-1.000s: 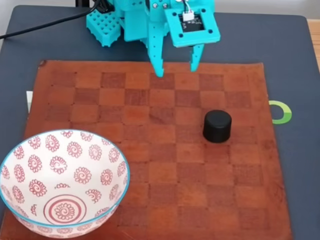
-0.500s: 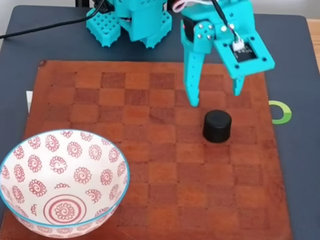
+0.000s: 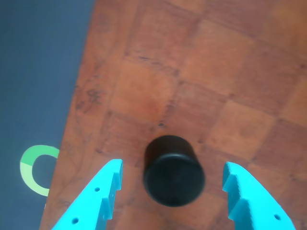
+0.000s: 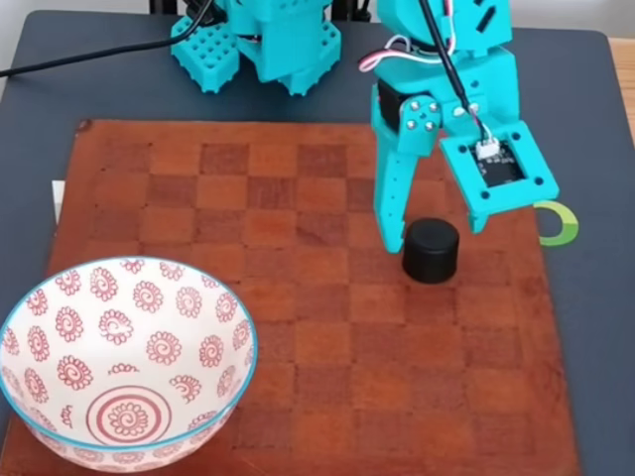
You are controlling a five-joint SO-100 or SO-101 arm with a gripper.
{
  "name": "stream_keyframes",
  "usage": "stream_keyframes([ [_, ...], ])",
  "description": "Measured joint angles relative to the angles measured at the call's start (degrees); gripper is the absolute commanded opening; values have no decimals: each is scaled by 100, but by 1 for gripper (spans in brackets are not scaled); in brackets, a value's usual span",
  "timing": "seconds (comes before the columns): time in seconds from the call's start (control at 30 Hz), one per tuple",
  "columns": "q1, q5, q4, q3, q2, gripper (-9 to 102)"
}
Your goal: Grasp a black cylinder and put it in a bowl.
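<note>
The black cylinder (image 4: 431, 250) stands upright on the brown checkered mat, right of centre in the fixed view. My teal gripper (image 4: 434, 234) hangs open just above and behind it, one finger on each side. In the wrist view the black cylinder (image 3: 173, 170) sits between my two teal fingers (image 3: 99, 199), with clear gaps on both sides, and my gripper (image 3: 171, 177) touches nothing. The white bowl (image 4: 60, 297) with red spiral flowers and a blue rim rests at the mat's front left corner and holds nothing.
The checkered leather mat (image 4: 298, 347) lies on a dark blue table (image 4: 585, 327). A green ring mark (image 4: 559, 223) sits just off the mat's right edge. The arm's teal base (image 4: 258, 40) and a black cable (image 4: 79, 55) stand at the back.
The gripper has swung right and come down from the back of the mat to straddle the black cylinder. The cylinder and the bowl have not moved.
</note>
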Motion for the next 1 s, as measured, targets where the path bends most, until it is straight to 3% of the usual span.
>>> stream_keyframes([
  [1.0, -26, 114, -18, 264, -123, 25],
])
